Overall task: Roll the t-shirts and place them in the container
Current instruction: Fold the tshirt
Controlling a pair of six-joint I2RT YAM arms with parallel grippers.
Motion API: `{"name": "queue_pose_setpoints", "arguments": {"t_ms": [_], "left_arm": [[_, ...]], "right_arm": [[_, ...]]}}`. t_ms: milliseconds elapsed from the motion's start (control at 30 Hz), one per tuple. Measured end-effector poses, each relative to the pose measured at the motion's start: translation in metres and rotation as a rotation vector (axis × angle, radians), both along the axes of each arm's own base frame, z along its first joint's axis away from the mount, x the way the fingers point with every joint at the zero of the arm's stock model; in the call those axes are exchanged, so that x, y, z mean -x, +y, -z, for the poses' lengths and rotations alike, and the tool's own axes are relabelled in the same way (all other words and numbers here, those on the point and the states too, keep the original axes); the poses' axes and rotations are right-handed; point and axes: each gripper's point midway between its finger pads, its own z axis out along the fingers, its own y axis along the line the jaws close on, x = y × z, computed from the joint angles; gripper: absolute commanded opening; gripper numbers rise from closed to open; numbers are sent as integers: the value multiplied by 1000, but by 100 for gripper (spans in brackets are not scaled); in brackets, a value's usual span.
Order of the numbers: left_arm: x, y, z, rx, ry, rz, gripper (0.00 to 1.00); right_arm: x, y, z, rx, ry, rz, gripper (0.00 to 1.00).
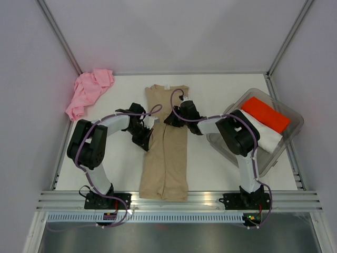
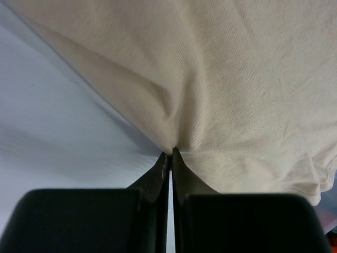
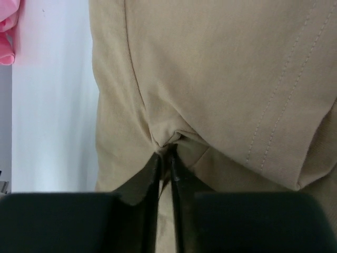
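The tan-beige t-shirt (image 1: 166, 153) lies folded into a long narrow strip down the middle of the table, collar at the far end. My left gripper (image 1: 149, 132) is shut on a pinch of its left edge (image 2: 171, 148). My right gripper (image 1: 171, 120) is shut on a pinch of the same shirt near its upper middle (image 3: 167, 142). The light pink t-shirt (image 1: 89, 90) lies crumpled at the far left corner, and its edge shows in the right wrist view (image 3: 8, 31). The red t-shirt (image 1: 265, 114) and the white t-shirt (image 1: 263, 133) lie folded in the tub.
A clear plastic tub (image 1: 288, 142) stands at the right of the table, next to the right arm. Grey walls close the table on the left, right and far sides. A metal rail (image 1: 179, 199) runs along the near edge.
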Motion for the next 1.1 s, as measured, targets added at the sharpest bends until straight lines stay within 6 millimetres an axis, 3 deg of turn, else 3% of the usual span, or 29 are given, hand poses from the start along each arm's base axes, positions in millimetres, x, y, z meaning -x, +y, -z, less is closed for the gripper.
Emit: {"name": "queue_pose_setpoints", "arguments": {"t_ms": [100,233,400,500,633,733,800,1000,1100], "left_arm": [[2,1,0,-2,9,1,2],[4,1,0,-1,15,5,17],[-1,6,-13,1,20,-17,26],[-38,11,-42,30,-66,-64,27],[-115,17,-94,76,-260,-132,27],[-170,19,-113,79,-373,-174,33],[-190,18,-106,69,-384,-191,35],[-224,12,-51,30,-308,-242,40],[-240,12,-41,13,-310,-265,40]], "right_arm": [[0,2,-2,0,-11,-17,31],[1,3,-6,22,-33,-38,32],[2,1,-25,46,-57,-48,33],[0,-2,-42,52,-81,-36,32],[-3,-9,-70,58,-120,-4,32],[-5,-13,-86,63,-146,17,31],[-8,-16,-90,79,-148,35,31],[-21,-37,-86,125,-113,111,37],[-43,-57,-83,131,-93,174,44]]}}
